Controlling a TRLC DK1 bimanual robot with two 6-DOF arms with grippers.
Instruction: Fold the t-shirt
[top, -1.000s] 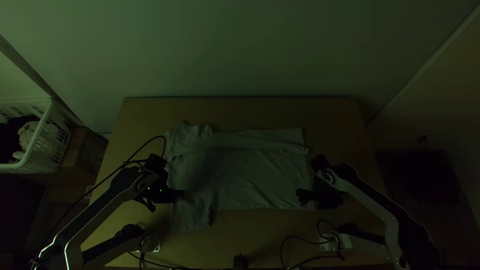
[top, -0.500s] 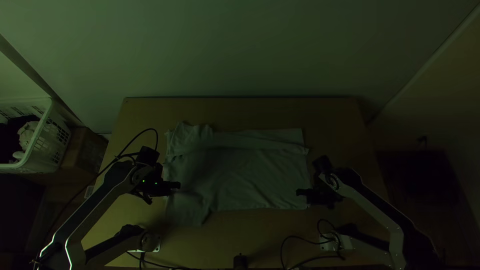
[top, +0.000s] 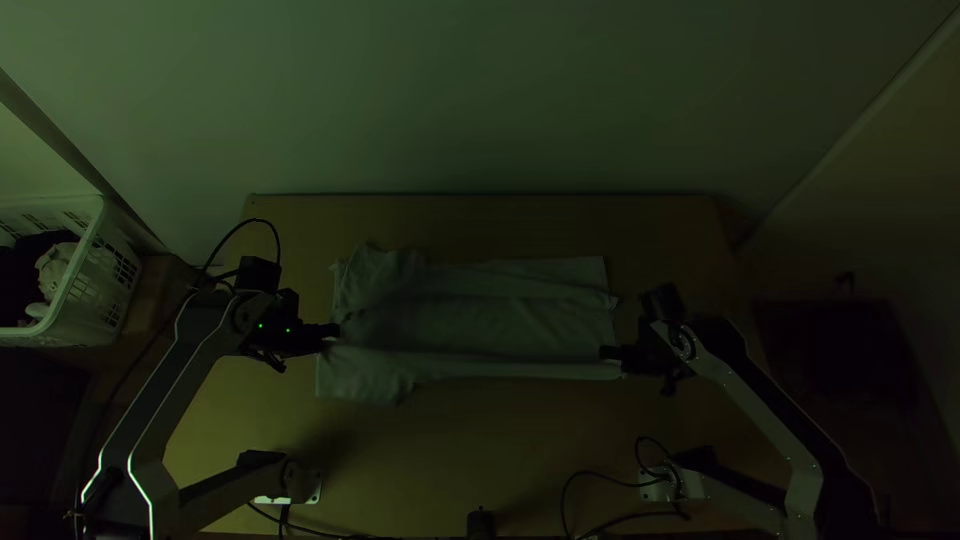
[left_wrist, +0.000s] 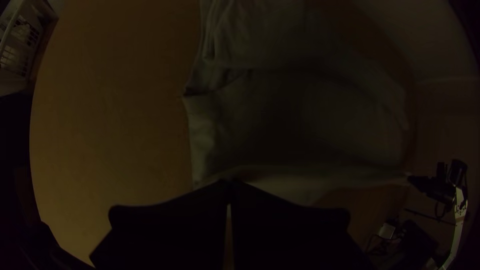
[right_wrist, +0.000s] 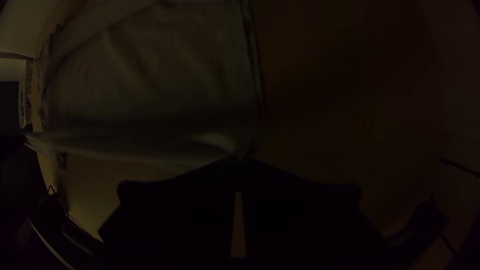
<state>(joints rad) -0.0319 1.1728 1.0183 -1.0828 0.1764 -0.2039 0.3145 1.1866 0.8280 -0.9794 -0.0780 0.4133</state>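
Observation:
The pale t-shirt (top: 480, 325) lies lengthwise across the table, one long strip folded over along its far side. Its near side is lifted and drawn taut between both grippers. My left gripper (top: 334, 331) is at the shirt's left end, and my right gripper (top: 606, 353) at its lower right corner. In the left wrist view the left gripper (left_wrist: 230, 184) is shut on the shirt's near edge, with a sleeve part hanging below. The right wrist view has the right gripper (right_wrist: 239, 161) shut on a corner of the cloth (right_wrist: 165, 100).
A white laundry basket (top: 88, 275) with clothes stands beyond the table's left side. Bare tabletop (top: 480, 225) lies behind the shirt, and more in front of it. Cables (top: 600, 520) and a small dark object (top: 481, 523) are at the near edge.
Both grippers have moved up the picture with the shirt's near edge, the left one farther and also leftward. The near edge now lies higher in the picture, pulled into a straight line.

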